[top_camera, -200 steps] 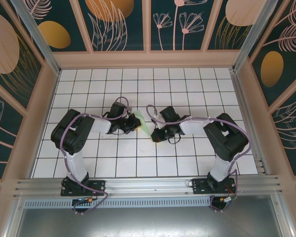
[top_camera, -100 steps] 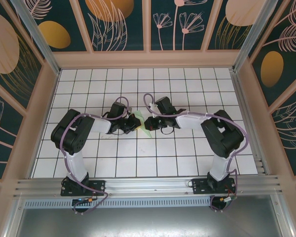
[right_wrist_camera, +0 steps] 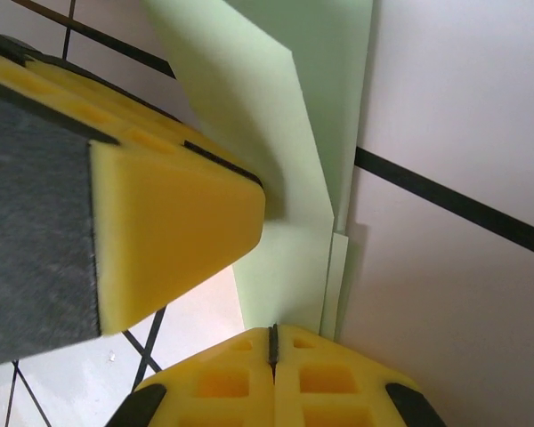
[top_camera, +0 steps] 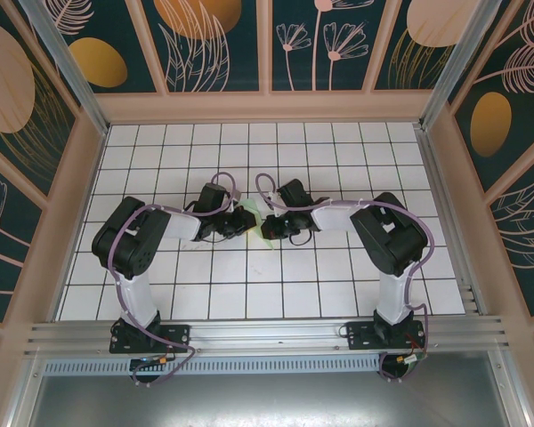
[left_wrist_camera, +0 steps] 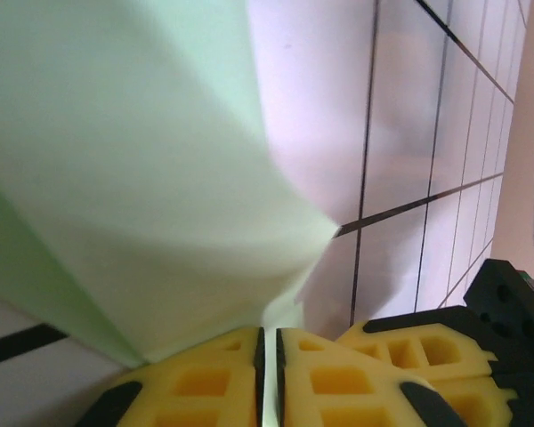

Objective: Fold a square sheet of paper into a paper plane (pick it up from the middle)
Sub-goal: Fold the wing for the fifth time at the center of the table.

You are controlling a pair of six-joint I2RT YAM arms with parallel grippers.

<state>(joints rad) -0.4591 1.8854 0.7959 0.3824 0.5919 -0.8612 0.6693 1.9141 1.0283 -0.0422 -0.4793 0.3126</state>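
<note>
Jaws on the left, opening, touch the paper plane (plain mint-green); right jaws, shut, pinch it.

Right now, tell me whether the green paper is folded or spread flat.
Folded: the paper shows stacked layers with stepped edges in the right wrist view.

Just above the aluminium rail I see black bases. From them my left arm and right arm run in white shells with black joints, a purple cable looping along each. The left gripper and right gripper carry yellow fingers with square recesses and black edging.
</note>
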